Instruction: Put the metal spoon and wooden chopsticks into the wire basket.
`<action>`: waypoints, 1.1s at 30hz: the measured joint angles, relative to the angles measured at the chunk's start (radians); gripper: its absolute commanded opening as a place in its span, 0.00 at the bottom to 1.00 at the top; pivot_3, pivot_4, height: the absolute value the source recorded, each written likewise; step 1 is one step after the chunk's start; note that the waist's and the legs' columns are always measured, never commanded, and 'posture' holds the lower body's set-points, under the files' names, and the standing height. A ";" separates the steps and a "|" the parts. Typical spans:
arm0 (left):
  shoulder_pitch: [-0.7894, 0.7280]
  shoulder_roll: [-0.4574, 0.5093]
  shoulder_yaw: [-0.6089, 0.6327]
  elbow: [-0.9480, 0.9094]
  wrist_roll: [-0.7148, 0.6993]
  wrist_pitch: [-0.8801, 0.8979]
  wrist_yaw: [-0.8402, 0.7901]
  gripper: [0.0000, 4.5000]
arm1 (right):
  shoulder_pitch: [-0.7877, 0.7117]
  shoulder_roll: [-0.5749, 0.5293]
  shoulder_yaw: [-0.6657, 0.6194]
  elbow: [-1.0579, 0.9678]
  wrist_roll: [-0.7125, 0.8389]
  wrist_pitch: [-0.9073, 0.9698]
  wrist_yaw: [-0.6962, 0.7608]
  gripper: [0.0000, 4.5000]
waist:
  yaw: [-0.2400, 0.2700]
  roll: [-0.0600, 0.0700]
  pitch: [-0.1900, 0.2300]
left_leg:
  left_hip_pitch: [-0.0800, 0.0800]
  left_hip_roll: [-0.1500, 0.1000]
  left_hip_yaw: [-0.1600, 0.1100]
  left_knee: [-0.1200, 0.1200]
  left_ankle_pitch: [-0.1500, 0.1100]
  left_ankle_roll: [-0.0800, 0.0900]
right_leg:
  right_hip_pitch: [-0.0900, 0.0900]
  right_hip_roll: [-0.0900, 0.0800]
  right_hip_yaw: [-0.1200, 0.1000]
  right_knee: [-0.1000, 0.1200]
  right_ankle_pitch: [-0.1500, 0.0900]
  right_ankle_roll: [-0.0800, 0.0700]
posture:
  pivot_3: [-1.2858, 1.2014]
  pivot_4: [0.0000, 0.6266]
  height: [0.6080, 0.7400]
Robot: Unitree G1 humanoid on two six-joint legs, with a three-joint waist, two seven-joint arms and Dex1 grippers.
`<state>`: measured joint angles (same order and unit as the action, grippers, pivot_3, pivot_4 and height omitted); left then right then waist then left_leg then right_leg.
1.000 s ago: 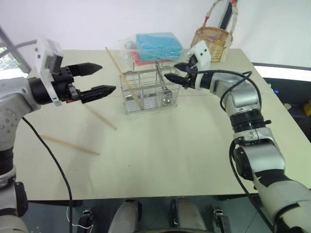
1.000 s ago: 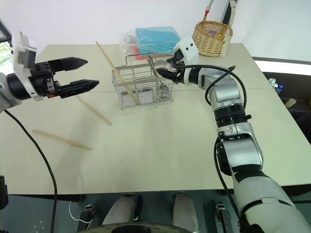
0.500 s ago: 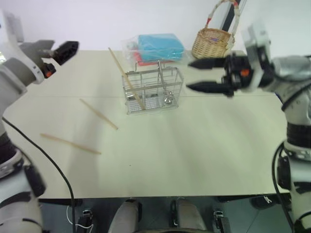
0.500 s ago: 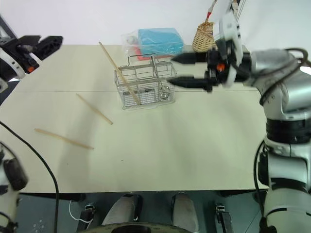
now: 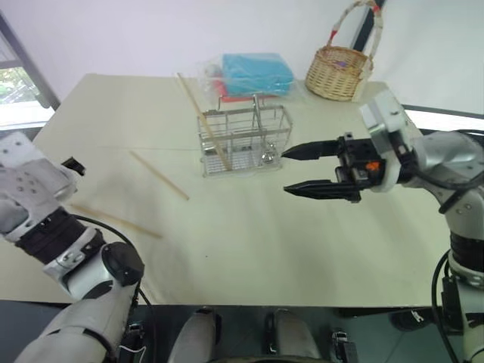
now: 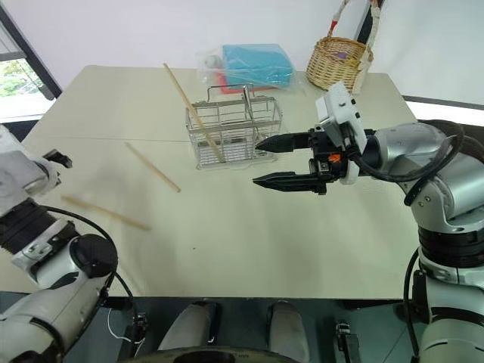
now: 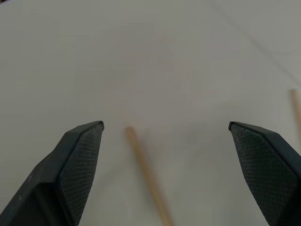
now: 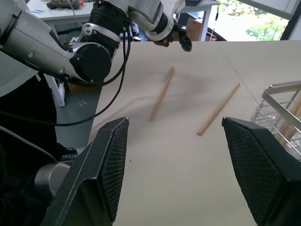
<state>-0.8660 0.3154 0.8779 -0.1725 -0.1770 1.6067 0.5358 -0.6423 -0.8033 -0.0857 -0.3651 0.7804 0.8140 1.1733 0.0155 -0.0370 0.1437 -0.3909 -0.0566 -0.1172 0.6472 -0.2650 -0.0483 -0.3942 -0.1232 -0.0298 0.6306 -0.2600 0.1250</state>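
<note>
Right gripper (image 5: 291,170) is hovering over the table (image 5: 249,249) just right of the wire basket (image 5: 243,140), fingers pointing left, spread apart and holding nothing. Left gripper (image 7: 164,136) is sitting low at the table's near left, fingers (image 7: 82,150) spread wide and empty, looking down at one end of a chopstick (image 7: 146,172) lying flat between them, not touching it. That same chopstick (image 6: 106,212) is lying near the left edge, and a second chopstick (image 6: 153,167) is lying flat between it and the wire basket, well apart from both. A third chopstick (image 5: 203,121) is standing tilted in the basket's left compartment, top end leaning far-left. The metal spoon (image 5: 266,155) is sitting inside the basket's right side, its shiny bowl showing through the wires and its long handle sticking up above the rim. A blue package in clear plastic (image 5: 253,73) is lying just beyond the basket, and a wicker basket (image 5: 340,72) is standing at the far right.
</note>
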 measured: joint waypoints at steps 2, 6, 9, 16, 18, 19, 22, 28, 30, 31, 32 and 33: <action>-0.002 -0.028 0.019 0.014 0.037 0.000 0.003 1.00 | 0.024 0.001 -0.005 -0.023 0.024 0.016 -0.026 0.72 | 0.000 0.000 0.000 | 0.000 0.000 0.000 0.000 0.000 0.000 | 0.000 0.000 0.000 0.000 0.000 0.000 | 0.52 0.24 0.40; -0.006 -0.066 0.045 0.073 0.098 0.000 -0.009 1.00 | 0.065 0.004 -0.016 -0.071 0.070 0.036 -0.080 0.72 | -0.001 0.000 0.000 | 0.000 0.000 0.000 0.000 0.000 0.000 | -0.001 0.000 0.000 0.000 0.000 0.000 | 0.52 0.24 0.40; -0.018 -0.074 0.053 0.120 0.129 -0.016 -0.017 1.00 | 0.093 0.005 -0.029 -0.097 0.097 0.046 -0.125 0.72 | -0.002 0.000 0.000 | 0.000 0.000 0.001 0.000 0.000 0.000 | -0.001 0.000 0.000 0.000 0.000 0.000 | 0.52 0.24 0.40; -0.021 -0.093 0.097 0.211 0.169 -0.116 -0.016 0.69 | 0.139 0.003 -0.059 -0.135 0.142 0.054 -0.200 0.73 | -0.001 -0.001 0.000 | 0.000 0.000 0.001 0.000 0.000 0.000 | -0.001 0.000 0.000 0.000 0.000 0.000 | 0.52 0.24 0.40; -0.022 -0.097 0.106 0.226 0.172 -0.138 -0.015 0.46 | 0.149 -0.002 -0.070 -0.143 0.151 0.054 -0.208 0.73 | -0.002 -0.001 0.000 | 0.000 0.000 0.001 0.000 0.000 0.000 | -0.001 0.000 0.000 0.000 0.000 0.000 | 0.52 0.24 0.40; -0.024 -0.100 0.110 0.233 0.176 -0.148 -0.012 0.34 | 0.156 -0.004 -0.074 -0.144 0.154 0.053 -0.209 0.73 | -0.001 -0.001 0.000 | 0.000 0.000 0.001 0.000 0.000 0.000 | -0.001 0.000 0.000 0.000 0.000 0.000 | 0.52 0.24 0.40; -0.038 -0.101 0.127 0.250 0.178 -0.179 -0.006 0.01 | 0.171 -0.011 -0.077 -0.145 0.156 0.052 -0.210 0.73 | 0.000 -0.001 0.000 | 0.000 0.000 0.001 0.000 0.000 0.000 | 0.000 -0.001 0.000 0.000 0.000 0.000 | 0.52 0.24 0.40; -0.051 -0.107 0.138 0.260 0.177 -0.201 -0.002 0.01 | 0.171 -0.022 -0.078 -0.145 0.156 0.046 -0.212 0.73 | -0.002 -0.001 0.000 | 0.000 0.000 0.001 0.000 0.000 0.000 | -0.001 -0.001 -0.001 0.000 0.000 0.000 | 0.52 0.24 0.40; -0.052 -0.109 0.141 0.264 0.177 -0.202 0.000 0.01 | 0.172 -0.023 -0.078 -0.145 0.156 0.039 -0.211 0.73 | -0.002 -0.001 0.000 | 0.000 0.000 0.001 0.000 0.000 0.000 | -0.001 -0.001 -0.001 0.000 0.000 0.000 | 0.52 0.24 0.40; -0.053 -0.109 0.144 0.268 0.177 -0.204 0.000 0.01 | 0.173 -0.023 -0.078 -0.145 0.156 0.034 -0.210 0.73 | -0.002 -0.001 0.000 | 0.000 0.000 0.001 0.000 0.000 0.000 | -0.001 -0.001 -0.001 0.000 0.000 0.000 | 0.52 0.24 0.40; -0.053 -0.108 0.145 0.272 0.176 -0.213 -0.003 0.01 | 0.175 -0.024 -0.078 -0.145 0.155 0.030 -0.209 0.73 | -0.002 -0.001 0.000 | 0.000 0.000 0.001 0.000 0.000 0.000 | -0.001 -0.001 -0.001 0.000 0.000 0.000 | 0.52 0.24 0.40; -0.053 -0.103 0.141 0.278 0.175 -0.226 -0.009 0.01 | 0.178 -0.025 -0.078 -0.145 0.155 0.027 -0.207 0.73 | -0.002 -0.001 0.000 | 0.000 0.000 0.001 0.000 0.000 0.000 | -0.001 -0.001 -0.001 0.000 0.000 0.000 | 0.52 0.24 0.40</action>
<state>-0.9190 0.2121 1.0190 0.1052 -0.0022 1.3802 0.5267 -0.4640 -0.8280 -0.1634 -0.5098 0.9355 0.8412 0.9666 0.0138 -0.0381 0.1437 -0.3912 -0.0568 -0.1163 0.6470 -0.2652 -0.0483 -0.3949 -0.1240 -0.0305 0.6306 -0.2600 0.1254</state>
